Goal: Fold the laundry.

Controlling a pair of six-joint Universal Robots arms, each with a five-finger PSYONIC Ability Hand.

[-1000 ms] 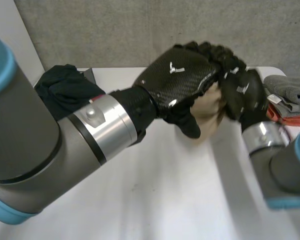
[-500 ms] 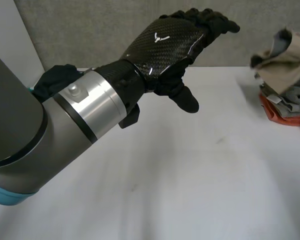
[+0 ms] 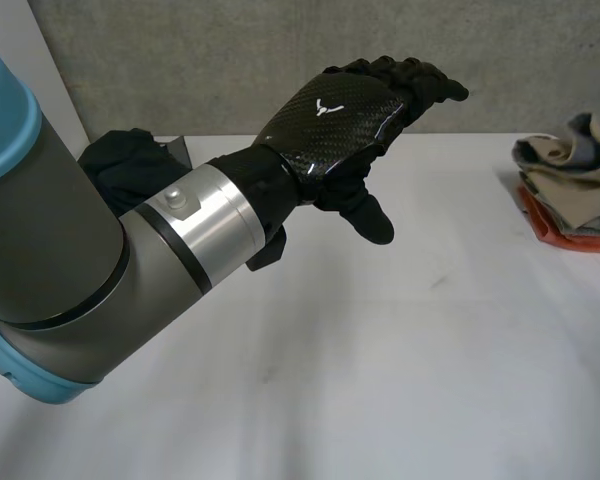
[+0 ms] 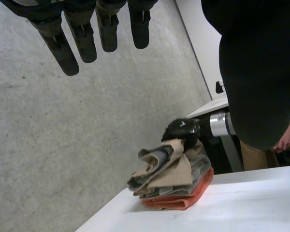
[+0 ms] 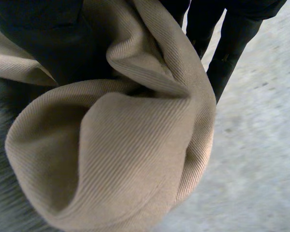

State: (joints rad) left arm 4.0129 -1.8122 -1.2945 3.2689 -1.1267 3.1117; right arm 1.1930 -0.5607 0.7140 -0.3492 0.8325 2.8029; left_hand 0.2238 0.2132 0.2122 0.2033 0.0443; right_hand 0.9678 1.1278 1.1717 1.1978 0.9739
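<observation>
1. At about 10 o'clock on the tabletop (image 3: 380, 370), a heap of dark garments (image 3: 130, 170) is lying bunched and unfolded, partly behind the left arm (image 3: 70, 260).
2. The left arm is reaching from 8 o'clock toward 1 o'clock across the tabletop, and the left hand (image 3: 345, 115) is hovering above the surface, clear of every cloth.
3. The left hand is spreading wide and holding nothing: in its wrist view its fingers (image 4: 67, 48) are pointing out straight, and its thumb (image 4: 258, 72) is standing well apart from them.
4. At about 2 o'clock, near the tabletop's edge, a stack of folded laundry (image 3: 570, 195) is resting. An orange cloth (image 4: 183, 199) is lying at the bottom, grey cloth (image 4: 200, 166) is sitting above it, and a tan cloth (image 3: 565, 160) is lying rumpled on top.
5. The right hand (image 4: 181, 129) is sitting on top of the stack and clutching the tan cloth. In its wrist view the fabric is bulging in a thick fold between its thumb and its fingers (image 5: 232, 38).
6. Beyond the stack, a person's hand (image 4: 284, 141) is hanging beside the tabletop's far edge.
</observation>
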